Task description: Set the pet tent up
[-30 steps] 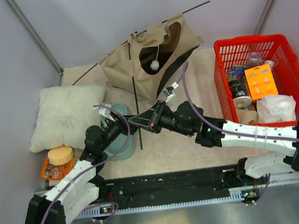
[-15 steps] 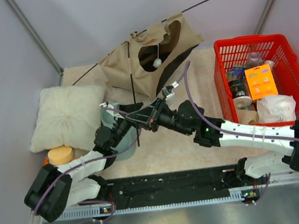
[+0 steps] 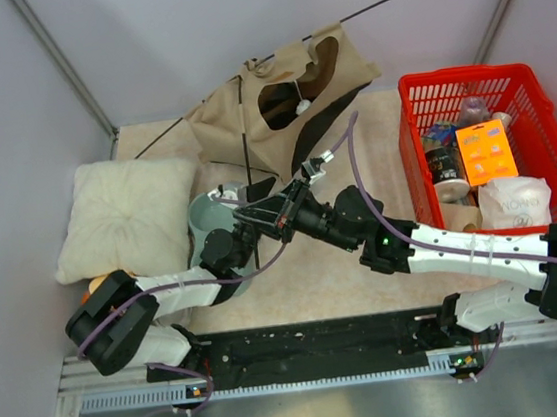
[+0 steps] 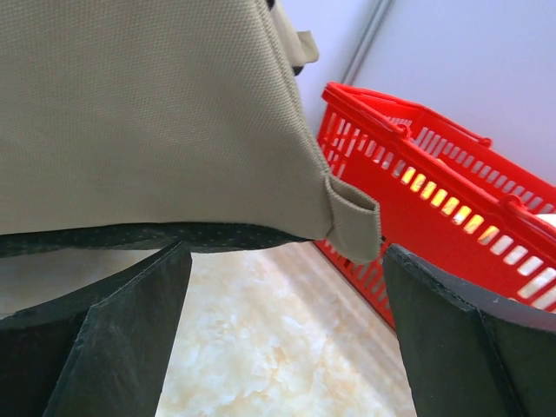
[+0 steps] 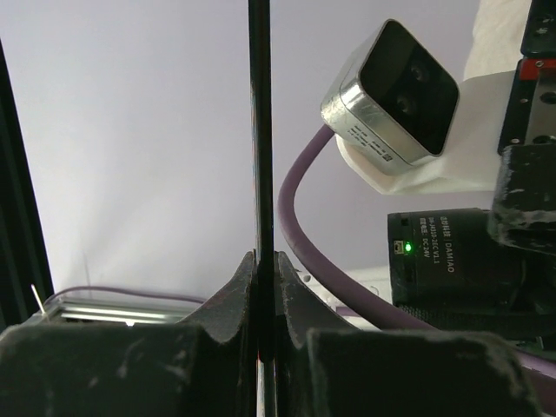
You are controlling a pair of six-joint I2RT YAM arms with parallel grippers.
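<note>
The tan pet tent [image 3: 276, 98] stands crumpled at the back of the table, its white ball [image 3: 302, 107] hanging in the dark doorway. A thin black pole [image 3: 246, 162] runs down from it toward me. My right gripper [image 3: 262, 217] is shut on this pole; in the right wrist view its jaws [image 5: 263, 261] pinch the pole [image 5: 261, 130]. My left gripper [image 3: 245, 194] is open and empty just right of the pole, below the tent's front edge. The left wrist view shows its jaws [image 4: 282, 261] wide apart under the tent fabric [image 4: 148, 113], near a corner loop [image 4: 354, 221].
A cream pillow [image 3: 123, 216] lies at the left. A red basket [image 3: 493, 144] holding several items stands at the right and shows in the left wrist view [image 4: 434, 191]. A grey-green bowl [image 3: 207, 220] sits under the left arm. Other poles stick out of the tent [image 3: 357, 10].
My left arm has swung right and forward, bringing its open gripper up beside the pole under the tent's edge. My right gripper has stayed shut on the pole, shifting only slightly.
</note>
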